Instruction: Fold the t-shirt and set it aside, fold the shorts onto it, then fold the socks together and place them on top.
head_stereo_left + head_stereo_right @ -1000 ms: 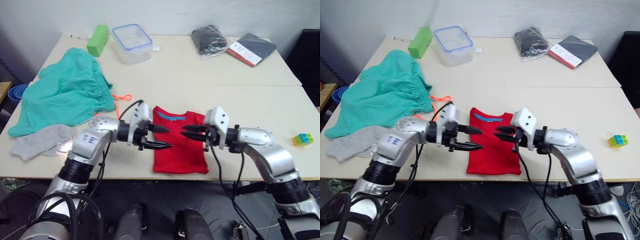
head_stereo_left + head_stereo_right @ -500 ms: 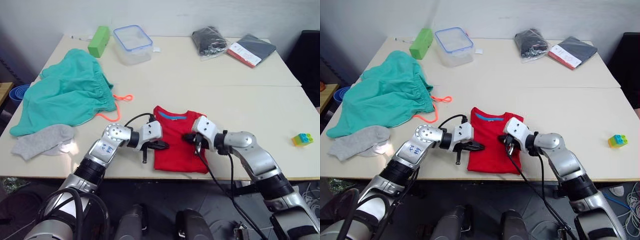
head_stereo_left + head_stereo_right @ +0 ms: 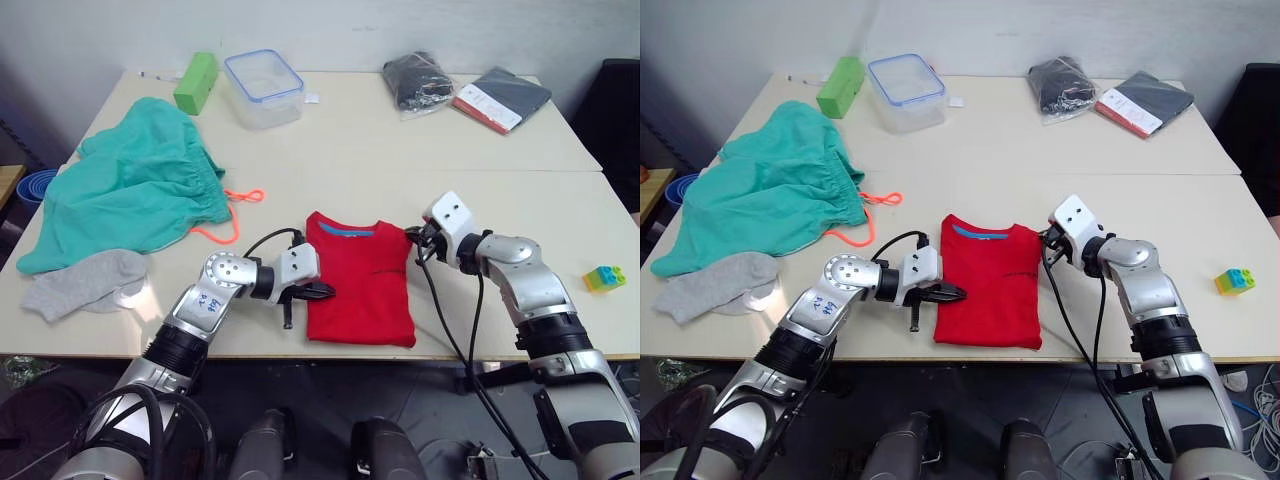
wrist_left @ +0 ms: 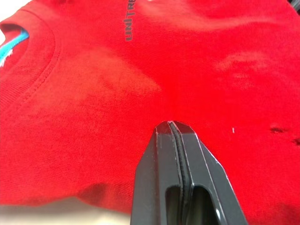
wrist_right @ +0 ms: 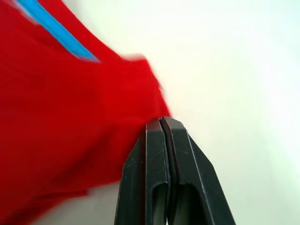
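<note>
The red t-shirt [image 3: 358, 280] lies folded into a narrow rectangle near the table's front edge, collar pointing away from me. My left gripper [image 3: 320, 291] is shut, and its tips rest on the shirt's left edge; in the left wrist view the closed tips [image 4: 172, 124] press on the red cloth [image 4: 117, 84]. My right gripper [image 3: 415, 240] is shut at the shirt's far right corner, its tips [image 5: 161, 119] touching the cloth's edge. The teal shorts [image 3: 130, 185] lie crumpled at the left with the orange drawstring [image 3: 238, 200] trailing out. The grey socks [image 3: 85, 282] lie in front of the shorts.
At the back stand a green block [image 3: 195, 80], a clear box with a blue rim [image 3: 264, 85], a black bagged cloth [image 3: 418, 80] and a dark packet [image 3: 502, 97]. A small toy block [image 3: 605, 278] sits at the right. Bare table [image 3: 500, 200] lies right of the shirt.
Both grippers were open above the shirt and are now shut. The left dropped to the shirt's left edge. The right moved from the shirt's right side to its far right corner.
</note>
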Motion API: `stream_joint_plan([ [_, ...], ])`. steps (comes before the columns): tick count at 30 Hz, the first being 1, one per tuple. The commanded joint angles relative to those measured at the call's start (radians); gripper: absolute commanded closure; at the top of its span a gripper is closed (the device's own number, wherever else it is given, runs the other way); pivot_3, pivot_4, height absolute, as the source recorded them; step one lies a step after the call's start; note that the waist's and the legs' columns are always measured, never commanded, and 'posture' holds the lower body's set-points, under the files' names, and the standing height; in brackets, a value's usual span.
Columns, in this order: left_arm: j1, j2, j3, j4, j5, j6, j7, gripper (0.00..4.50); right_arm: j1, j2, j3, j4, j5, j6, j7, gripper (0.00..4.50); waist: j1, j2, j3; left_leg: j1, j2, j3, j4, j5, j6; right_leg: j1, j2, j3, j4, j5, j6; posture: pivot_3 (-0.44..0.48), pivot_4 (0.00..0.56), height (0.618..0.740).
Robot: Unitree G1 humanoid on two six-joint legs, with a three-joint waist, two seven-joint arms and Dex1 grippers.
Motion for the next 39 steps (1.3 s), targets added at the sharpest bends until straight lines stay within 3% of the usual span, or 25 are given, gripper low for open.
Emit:
stream_joint_plan([
  [1,-0.008,0.000,0.059,-0.077,-0.076,0.098,-0.013,4.49,0.082,-0.029,-0.031,-0.257,0.100,0.068,0.075,4.50,0.001,0.000,0.000,-0.001,0.000,0.000,0.000,0.000,0.000,0.000,0.000,0.000,0.000,0.000,0.000,0.000,0.150,0.740],
  [5,-0.055,-0.001,0.086,-0.084,-0.115,0.174,-0.026,4.49,0.197,-0.046,0.001,-0.472,0.143,0.154,0.096,4.50,0.004,0.000,0.000,-0.001,0.000,0.000,0.000,0.000,0.000,0.000,0.000,0.000,-0.002,0.000,0.000,0.000,0.150,0.740],
  [8,-0.102,-0.009,0.068,-0.006,-0.091,0.149,-0.035,4.49,0.277,-0.087,0.086,-0.534,0.050,0.136,0.089,4.50,0.008,0.000,0.000,-0.001,-0.001,-0.002,0.000,-0.001,0.001,0.001,0.000,0.000,-0.003,0.000,0.000,0.000,0.150,0.740],
  [16,-0.332,-0.093,0.081,0.554,0.030,-0.036,0.073,4.49,0.417,-0.195,0.122,-0.577,-0.036,0.103,0.106,4.50,0.008,-0.001,0.000,-0.001,-0.001,-0.001,0.000,-0.001,0.002,0.000,0.002,-0.002,-0.004,0.000,0.001,0.000,0.150,0.740],
  [22,-0.414,-0.086,0.122,0.784,0.057,-0.182,0.085,4.49,0.546,-0.249,0.018,-0.711,0.072,0.126,0.149,4.50,0.009,-0.001,0.000,-0.001,-0.001,-0.001,0.000,-0.002,0.002,0.001,0.002,-0.003,-0.005,0.000,0.001,0.000,0.150,0.740],
  [24,-0.414,-0.075,0.148,0.757,0.032,-0.188,0.041,4.49,0.577,-0.239,-0.057,-0.751,0.152,0.187,0.140,4.50,0.007,-0.002,0.001,-0.001,0.000,-0.001,0.000,-0.002,0.002,0.001,0.001,-0.003,-0.005,0.000,0.001,0.000,0.150,0.740],
  [27,-0.369,-0.038,0.181,0.583,-0.041,-0.145,-0.084,4.49,0.585,-0.229,-0.217,-0.767,0.299,0.354,0.101,4.50,0.004,-0.003,0.001,-0.002,0.000,-0.001,0.000,-0.002,0.002,0.000,0.000,-0.003,-0.005,0.000,0.001,0.000,0.150,0.740],
  [32,-0.257,-0.021,0.205,0.245,-0.148,0.004,-0.150,4.49,0.524,-0.269,-0.353,-0.619,0.431,0.662,0.053,4.50,0.008,-0.003,0.001,-0.002,0.000,-0.002,0.000,-0.002,0.001,0.001,-0.003,-0.001,-0.005,0.000,0.001,0.000,0.150,0.740],
  [35,-0.202,-0.034,0.185,0.131,-0.159,0.026,-0.141,4.50,0.435,-0.246,-0.392,-0.509,0.538,0.839,0.044,3.93,0.007,-0.003,0.001,-0.002,-0.002,-0.004,0.000,-0.002,0.002,0.003,-0.004,0.000,-0.006,0.000,0.001,0.000,0.150,0.740],
  [39,-0.161,-0.042,0.174,0.062,-0.157,0.025,-0.132,4.50,0.286,-0.165,-0.407,-0.380,0.626,1.017,-0.008,2.60,0.003,-0.002,0.001,-0.002,-0.001,-0.003,0.000,-0.002,0.002,0.002,-0.004,0.000,-0.005,0.000,0.001,0.000,0.150,0.740],
])
